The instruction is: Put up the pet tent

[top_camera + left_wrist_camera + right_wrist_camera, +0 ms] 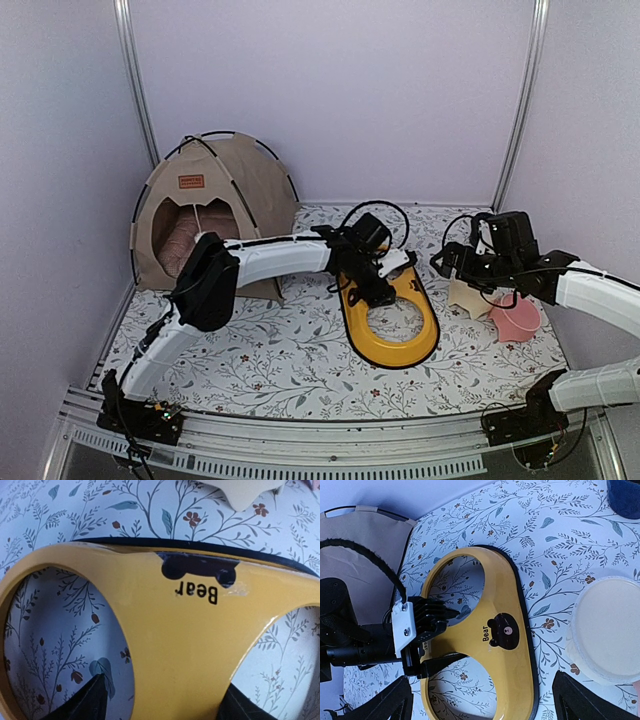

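1. The left gripper [165, 690] sits low over the yellow bowl stand [392, 322]. Its fingers [95, 702] are spread, one in each round opening, astride the middle bridge that carries the "Bear" mark. We see a strip of floral cloth [280, 350] between one finger and the bridge, so we read this gripper as released and not clamped.
2. The right gripper [487, 705] hovers to the right of the stand with its jaws wide apart and nothing between them.
3. A cream bowl [612, 630] rests just beside the stand on its right. A pink bowl [518, 318] lies a little further out on that same side.
4. The pet tent [215, 195] stands well apart from the stand, off to its far left against the wall. It is upright, with its black poles arched and its doorway facing the arms. A pink cushion [185, 238] shows inside it.
5. We judge the tent itself to be raised and furnished. The step in hand looks to be the handling of the bowl stand, at the point just short of a grasp.
6. The next move, as we see it, calls for closing the left fingers squarely on the bridge so the stand does not pivot. The stand should then be lifted level and kept apart from the cream bowl beside it.
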`<state>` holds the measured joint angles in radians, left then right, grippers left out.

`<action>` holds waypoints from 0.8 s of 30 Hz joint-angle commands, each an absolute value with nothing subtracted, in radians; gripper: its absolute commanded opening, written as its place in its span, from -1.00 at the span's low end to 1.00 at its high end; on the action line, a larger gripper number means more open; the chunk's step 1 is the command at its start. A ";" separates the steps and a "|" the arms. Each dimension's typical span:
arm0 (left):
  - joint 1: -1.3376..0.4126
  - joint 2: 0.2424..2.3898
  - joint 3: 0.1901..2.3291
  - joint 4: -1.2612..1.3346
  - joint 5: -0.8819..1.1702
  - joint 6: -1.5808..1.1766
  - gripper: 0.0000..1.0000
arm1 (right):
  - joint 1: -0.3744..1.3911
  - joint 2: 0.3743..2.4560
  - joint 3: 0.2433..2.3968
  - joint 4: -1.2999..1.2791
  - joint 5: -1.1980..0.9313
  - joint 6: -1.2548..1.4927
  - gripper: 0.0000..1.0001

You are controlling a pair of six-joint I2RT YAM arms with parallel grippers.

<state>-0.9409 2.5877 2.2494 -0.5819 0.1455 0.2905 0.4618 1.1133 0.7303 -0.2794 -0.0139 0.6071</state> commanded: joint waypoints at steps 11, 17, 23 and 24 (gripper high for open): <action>-1.014 2.510 2.189 -0.676 0.020 0.052 -0.43 | 0.454 1.129 0.808 -0.263 -0.026 0.566 0.98; -1.012 2.434 2.147 -0.680 -0.050 -0.239 -0.47 | 0.453 1.160 0.841 -0.234 -0.031 0.550 0.98; -1.021 2.330 1.992 -0.583 -0.047 -0.515 -0.47 | 0.451 1.197 0.864 -0.205 -0.062 0.548 0.98; -1.022 2.320 1.960 -0.561 -0.049 -0.563 -0.48 | 0.450 1.201 0.862 -0.201 -0.068 0.547 0.98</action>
<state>-1.0096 2.3962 2.0605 -0.5900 -0.0708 -0.2504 0.4568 1.1839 0.8333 -0.2401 -0.0391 0.5598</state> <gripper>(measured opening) 0.464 0.989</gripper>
